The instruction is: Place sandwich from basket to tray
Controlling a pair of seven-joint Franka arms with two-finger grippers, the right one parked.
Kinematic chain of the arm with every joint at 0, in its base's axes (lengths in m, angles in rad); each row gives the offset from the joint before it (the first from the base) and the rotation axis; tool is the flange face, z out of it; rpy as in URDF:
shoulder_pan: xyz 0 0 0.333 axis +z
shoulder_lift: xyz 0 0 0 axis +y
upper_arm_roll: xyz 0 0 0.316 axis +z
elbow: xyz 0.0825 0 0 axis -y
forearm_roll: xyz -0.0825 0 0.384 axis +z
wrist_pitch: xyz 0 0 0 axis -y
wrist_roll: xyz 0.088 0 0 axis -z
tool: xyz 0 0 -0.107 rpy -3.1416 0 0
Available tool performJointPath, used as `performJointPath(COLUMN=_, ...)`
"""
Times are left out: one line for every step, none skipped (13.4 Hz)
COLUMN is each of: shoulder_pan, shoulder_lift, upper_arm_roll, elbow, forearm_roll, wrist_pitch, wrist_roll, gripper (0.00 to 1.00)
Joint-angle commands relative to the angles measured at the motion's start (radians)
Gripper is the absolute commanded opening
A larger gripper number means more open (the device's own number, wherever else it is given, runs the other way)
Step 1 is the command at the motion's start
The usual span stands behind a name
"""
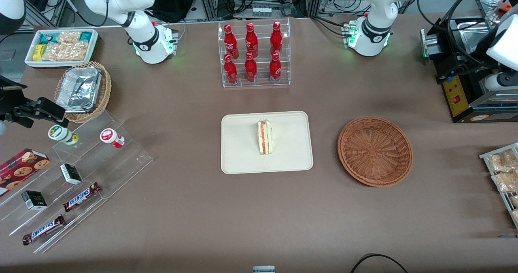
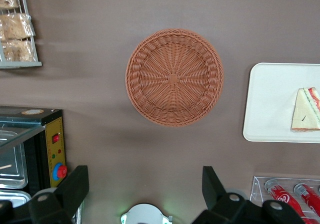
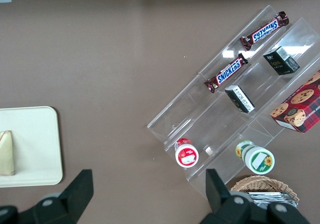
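— Gripper? Spread wide, holding nothing, hanging high over the bare basket.

— And the sandwich? Lying on the tray, well apart from the gripper, toward the parked arm's end from the basket.
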Motion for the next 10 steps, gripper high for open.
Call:
performJointPath(shoulder_pan=-0.012, shoulder_lift=0.026, upper_arm_roll=0.009, elbow=0.036, forearm_roll=0.018, wrist_pitch=-0.014, wrist_roll=0.030, gripper=1.00)
performJointPath(shoulder_pan=-0.012, shoulder_lift=0.032, upper_arm_roll=0.030, elbow=0.039, forearm_roll=0.015, wrist_pitch=-0.012, wrist_roll=0.031, gripper=1.00)
performJointPath(shoulder_pan=-0.013, shoulder_lift=0.032, upper_arm_roll=0.035, elbow=0.039, forearm_roll=0.013, wrist_pitch=-0.015, wrist_roll=0.033, gripper=1.00)
performJointPath(shoulder_pan=-0.012, shoulder_lift=0.030, upper_arm_roll=0.035, elbow=0.039, forearm_roll=0.015, wrist_pitch=-0.017, wrist_roll=0.031, gripper=1.00)
performJointPath(shoulder_pan=-0.010, shoulder_lift=0.029, upper_arm_roll=0.035, elbow=0.039, forearm_roll=0.016, wrist_pitch=-0.017, wrist_roll=0.033, gripper=1.00)
performJointPath(shoulder_pan=-0.010, shoulder_lift=0.026, upper_arm_roll=0.036, elbow=0.036, forearm_roll=0.016, wrist_pitch=-0.018, wrist_roll=0.037, gripper=1.00)
performJointPath(shoulder_pan=-0.009, shoulder_lift=0.029, upper_arm_roll=0.036, elbow=0.036, forearm_roll=0.016, wrist_pitch=-0.017, wrist_roll=0.037, gripper=1.00)
performJointPath(shoulder_pan=-0.009, shoulder_lift=0.027, upper_arm_roll=0.036, elbow=0.036, forearm_roll=0.016, wrist_pitch=-0.017, wrist_roll=0.037, gripper=1.00)
performJointPath(shoulder_pan=-0.009, shoulder_lift=0.027, upper_arm_roll=0.041, elbow=0.036, forearm_roll=0.016, wrist_pitch=-0.017, wrist_roll=0.037, gripper=1.00)
performJointPath(shoulder_pan=-0.009, shoulder_lift=0.027, upper_arm_roll=0.048, elbow=0.036, forearm_roll=0.016, wrist_pitch=-0.015, wrist_roll=0.037, gripper=1.00)
